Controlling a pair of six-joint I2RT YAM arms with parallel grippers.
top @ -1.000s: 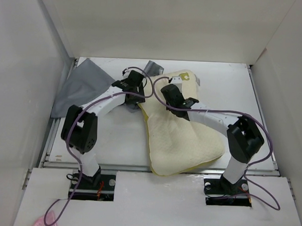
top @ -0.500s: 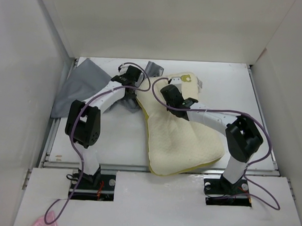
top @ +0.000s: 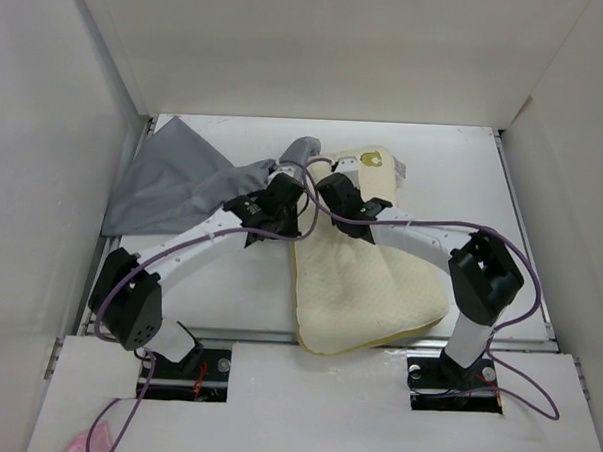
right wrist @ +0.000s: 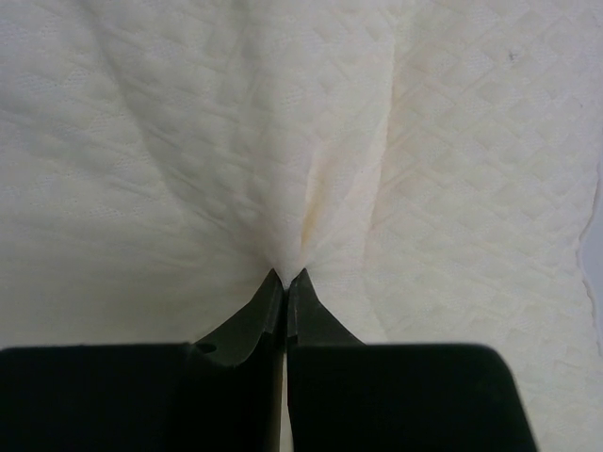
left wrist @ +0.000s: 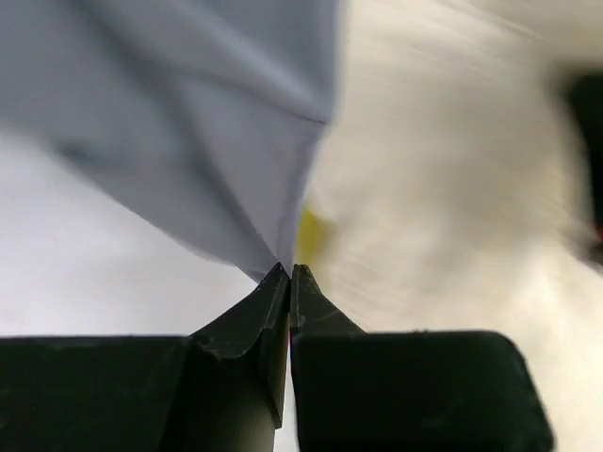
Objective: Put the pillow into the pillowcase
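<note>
The cream-yellow pillow (top: 364,279) lies right of centre, its far end near a small printed tag. My right gripper (top: 328,187) is shut on a pinch of the pillow (right wrist: 188,141) near its far left part; folds run into the jaws. The grey pillowcase (top: 173,185) lies at the far left, with one edge drawn out toward the pillow. My left gripper (top: 283,190) is shut on that edge of the pillowcase (left wrist: 188,113), right beside the pillow's yellow edge (left wrist: 309,231). The two grippers (left wrist: 289,270) (right wrist: 285,275) sit close together.
White walls (top: 43,175) enclose the table on three sides. A raised white ledge (top: 314,407) holds both arm bases at the near edge. Purple cables (top: 520,256) loop over both arms. A pink scrap (top: 82,445) lies at the bottom left.
My left gripper closed on the pillowcase edge and pulled it right toward the pillow, stretching the cloth. The left elbow dropped toward the near left. The right gripper kept its pinch on the pillow.
</note>
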